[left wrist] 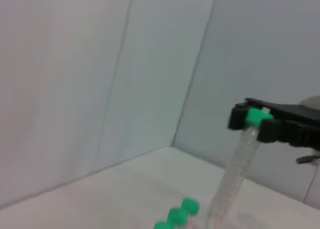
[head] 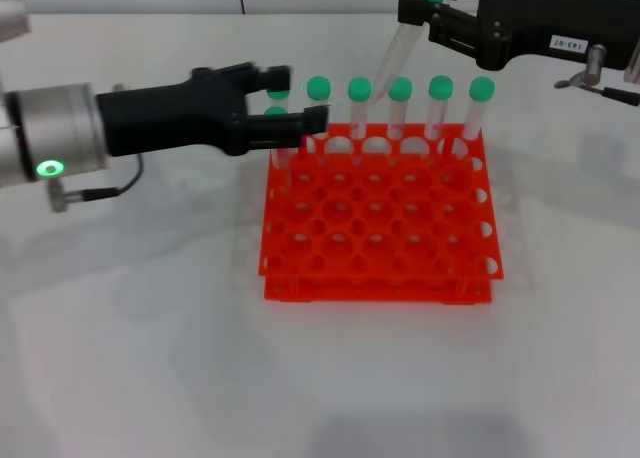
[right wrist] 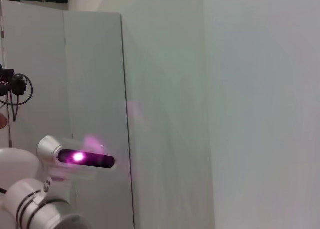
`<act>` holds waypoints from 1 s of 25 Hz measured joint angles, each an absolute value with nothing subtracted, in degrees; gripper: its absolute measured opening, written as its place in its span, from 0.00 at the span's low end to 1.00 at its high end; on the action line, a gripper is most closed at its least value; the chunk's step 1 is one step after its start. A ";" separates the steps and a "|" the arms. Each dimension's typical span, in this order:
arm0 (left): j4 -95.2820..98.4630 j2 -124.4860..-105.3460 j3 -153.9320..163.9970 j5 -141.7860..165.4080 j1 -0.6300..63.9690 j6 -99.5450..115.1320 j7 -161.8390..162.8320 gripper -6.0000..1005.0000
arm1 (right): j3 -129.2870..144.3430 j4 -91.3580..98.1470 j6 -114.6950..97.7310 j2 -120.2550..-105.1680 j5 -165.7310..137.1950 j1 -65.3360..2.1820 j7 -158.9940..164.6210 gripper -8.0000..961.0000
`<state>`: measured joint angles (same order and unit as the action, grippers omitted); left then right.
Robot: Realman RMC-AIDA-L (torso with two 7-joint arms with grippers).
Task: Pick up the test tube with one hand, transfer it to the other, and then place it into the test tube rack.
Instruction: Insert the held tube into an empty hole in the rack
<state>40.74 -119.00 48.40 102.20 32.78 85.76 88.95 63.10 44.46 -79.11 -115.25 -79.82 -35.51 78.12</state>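
A: What is taking up most of the view?

B: The white table (head: pixel 150 358) is spreading across everything, and the test tube rack (head: pixel 376 223) is sitting on it near the middle, bright orange-red, two tiers, with its grid of round holes facing up.

A: And the arms?

B: The left gripper (head: pixel 295 103), the unlabelled black one on the silver-grey wrist with the green light, is reaching in from the left and hovering at the rack's far left corner. Its fingers are standing apart with nothing between them. The right gripper (head: pixel 420 13), the one bearing the small white label, is hanging above and behind the rack's far edge, coming in from the upper right.

A: Is that one carrying anything?

B: Yes. Its fingers are clamping the test tube (head: pixel 395 53) just under the green cap, and the tube is hanging tilted, its lower end slanting toward the back row. The left wrist view is showing the same thing: the right gripper is pinching the cap end while the clear tube is leaning down toward the table.

A: What else is standing in the rack?

B: A row of green-capped tubes (head: pixel 400 103) is standing upright along the far edge, and two more at the left corner are sitting partly behind the left gripper's fingers.
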 joint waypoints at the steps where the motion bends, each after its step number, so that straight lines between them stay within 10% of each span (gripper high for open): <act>1: 42.13 -119.00 48.99 102.22 31.89 85.76 90.52 0.73 | 63.11 44.47 -79.13 -115.25 -79.82 -35.46 78.14 0.28; 9: 54.82 -118.64 51.60 103.45 23.97 88.55 100.27 0.88 | 63.73 44.48 -79.19 -115.34 -79.82 -34.87 78.24 0.28; 25: 57.94 -115.53 51.12 111.93 19.16 90.87 101.38 0.88 | 66.98 44.53 -78.63 -115.67 -79.37 -33.92 79.77 0.28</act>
